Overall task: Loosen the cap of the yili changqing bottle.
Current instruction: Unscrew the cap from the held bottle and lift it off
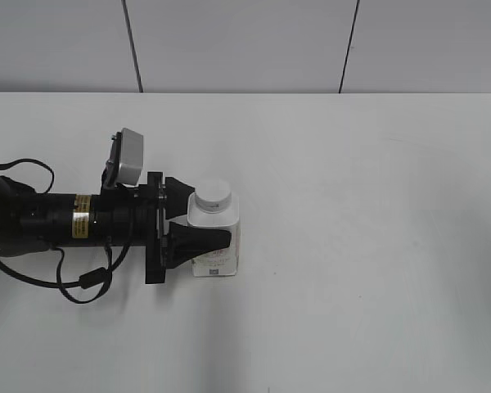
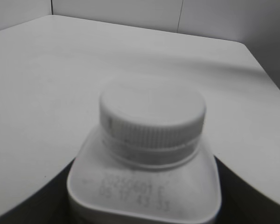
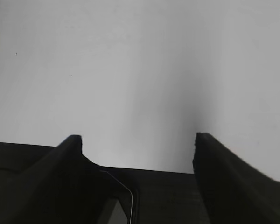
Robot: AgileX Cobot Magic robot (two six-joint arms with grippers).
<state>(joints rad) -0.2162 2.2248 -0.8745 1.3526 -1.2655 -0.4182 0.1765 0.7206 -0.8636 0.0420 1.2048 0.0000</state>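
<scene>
The yili changqing bottle (image 1: 217, 258) stands upright on the white table (image 1: 352, 246), left of the middle, with red print low on its label. Its white ribbed cap (image 1: 212, 193) sits on the neck. My left gripper (image 1: 209, 214) comes in from the left, with one black finger on each side of the bottle's body, shut on it below the cap. In the left wrist view the cap (image 2: 152, 112) and the shoulder of the bottle (image 2: 144, 186) with a dark code fill the frame between the jaws (image 2: 144, 207). My right gripper (image 3: 137, 137) is open and empty over bare table.
The left arm with its cables (image 1: 57, 221) lies along the table at the left edge. A grey panelled wall (image 1: 245, 45) runs behind the table's far edge. The right arm does not show in the exterior view.
</scene>
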